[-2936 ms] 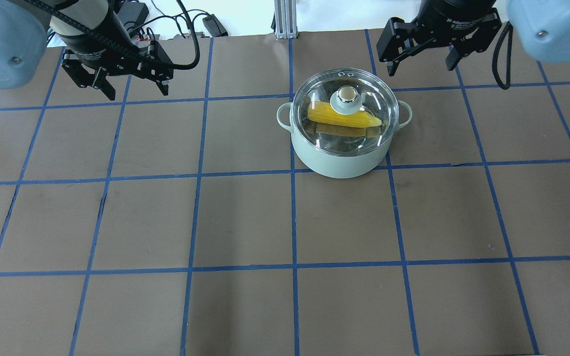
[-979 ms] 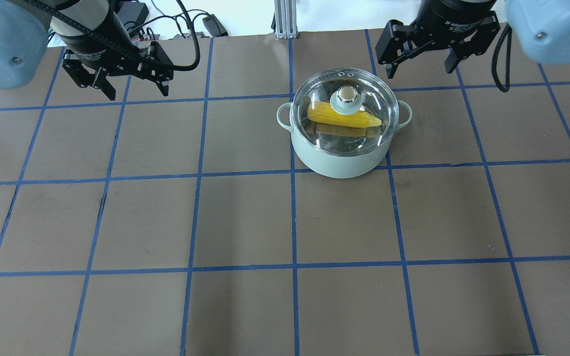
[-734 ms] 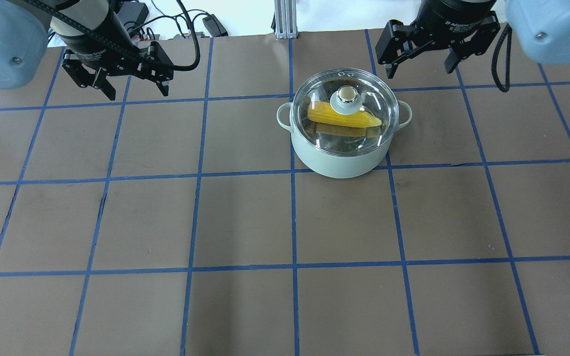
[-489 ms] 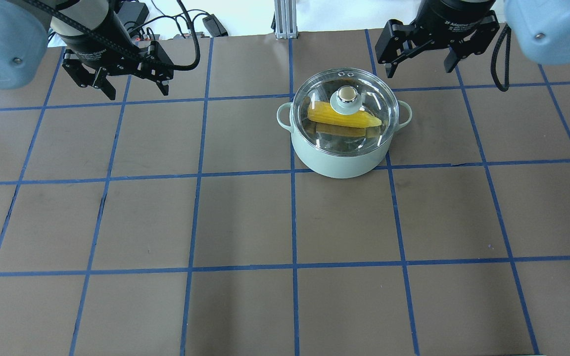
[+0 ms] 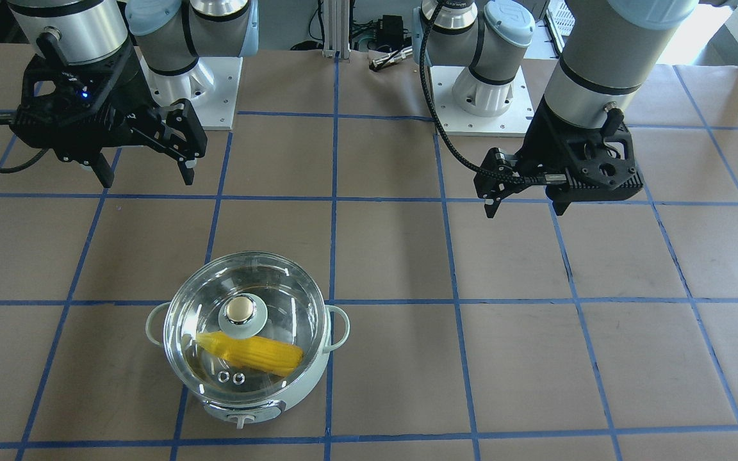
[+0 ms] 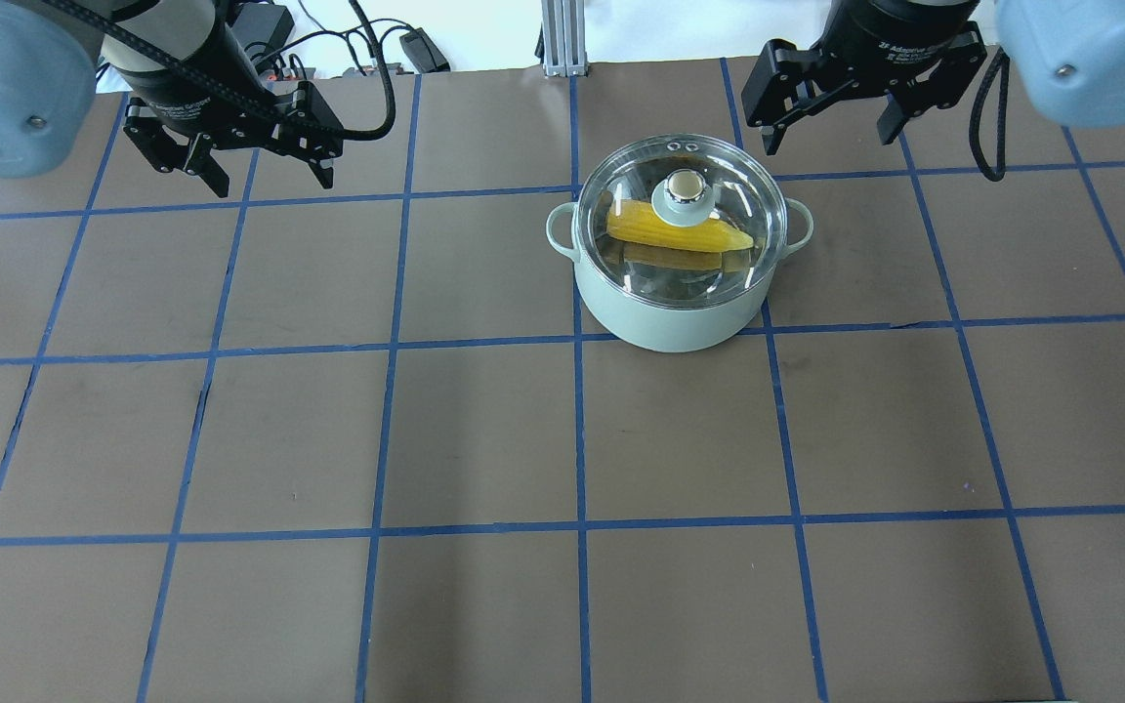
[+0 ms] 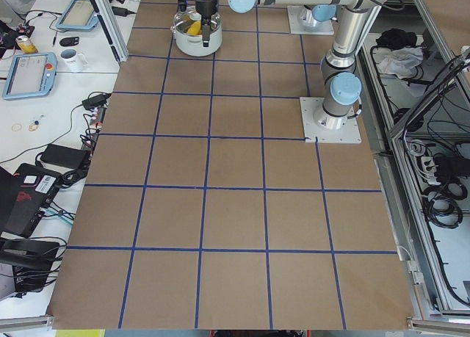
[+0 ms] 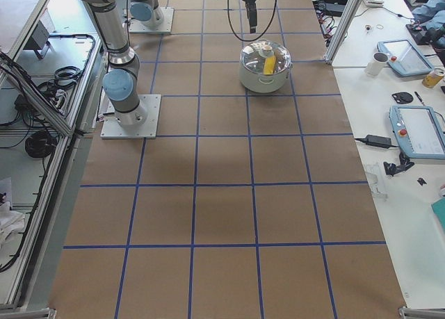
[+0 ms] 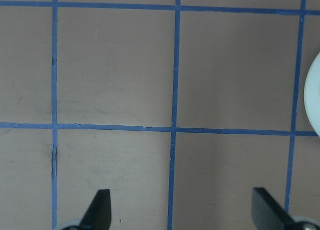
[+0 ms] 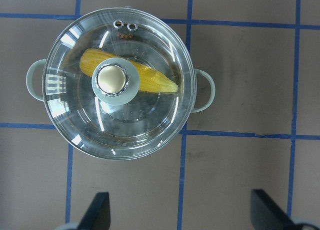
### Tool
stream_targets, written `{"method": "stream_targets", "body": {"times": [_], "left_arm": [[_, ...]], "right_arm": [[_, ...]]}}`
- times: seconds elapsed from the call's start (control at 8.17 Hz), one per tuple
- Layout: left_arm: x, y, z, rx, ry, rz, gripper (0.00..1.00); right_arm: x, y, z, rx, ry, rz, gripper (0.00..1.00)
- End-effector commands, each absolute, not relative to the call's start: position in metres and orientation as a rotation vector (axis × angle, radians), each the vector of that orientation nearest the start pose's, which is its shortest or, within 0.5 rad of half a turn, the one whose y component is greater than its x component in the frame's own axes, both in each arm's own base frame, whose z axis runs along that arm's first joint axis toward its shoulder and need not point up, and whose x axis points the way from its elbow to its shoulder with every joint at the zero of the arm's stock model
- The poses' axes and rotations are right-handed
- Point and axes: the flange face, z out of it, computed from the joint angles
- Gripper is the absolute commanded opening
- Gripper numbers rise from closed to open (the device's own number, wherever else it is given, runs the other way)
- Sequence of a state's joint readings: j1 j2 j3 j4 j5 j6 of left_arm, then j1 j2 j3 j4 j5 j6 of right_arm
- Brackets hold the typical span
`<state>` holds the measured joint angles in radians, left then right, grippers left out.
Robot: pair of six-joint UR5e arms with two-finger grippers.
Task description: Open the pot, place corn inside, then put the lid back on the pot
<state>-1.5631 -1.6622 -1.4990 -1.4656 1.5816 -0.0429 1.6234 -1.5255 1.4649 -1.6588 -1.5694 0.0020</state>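
Note:
The mint-green pot [image 6: 670,317] stands right of the table's centre, toward the back. The clear glass lid [image 6: 641,268] sits closed on it. The yellow corn [image 6: 670,232] lies inside, seen through the glass. It also shows in the front view [image 5: 260,354] and in the right wrist view [image 10: 150,79]. My right gripper [image 6: 831,137] is open and empty, raised behind and to the right of the pot. My left gripper [image 6: 272,181] is open and empty, far left of the pot over bare table. The pot's rim [image 9: 314,99] just shows at the edge of the left wrist view.
Brown table paper with a blue tape grid [image 6: 577,439] covers the table. Cables and a metal post [image 6: 558,39] lie behind the back edge. Side benches with tablets and a mug [image 8: 379,63] stand beyond the table's far side.

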Motion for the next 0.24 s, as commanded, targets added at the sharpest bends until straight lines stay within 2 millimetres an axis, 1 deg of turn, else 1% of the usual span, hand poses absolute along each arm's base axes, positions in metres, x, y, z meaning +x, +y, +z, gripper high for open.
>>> {"method": "stream_targets", "body": {"times": [0.0, 0.12], "left_arm": [[-0.1281, -0.5394, 0.4879, -0.073, 3.128, -0.135, 1.00], [-0.1281, -0.5399, 0.4865, -0.075, 3.129, -0.132, 1.00]], "right_arm": [[0.1609, -0.5169, 0.5264, -0.075, 3.123, -0.235, 1.00], [0.1601, -0.5173, 0.5259, -0.075, 3.123, -0.237, 1.00]]}}
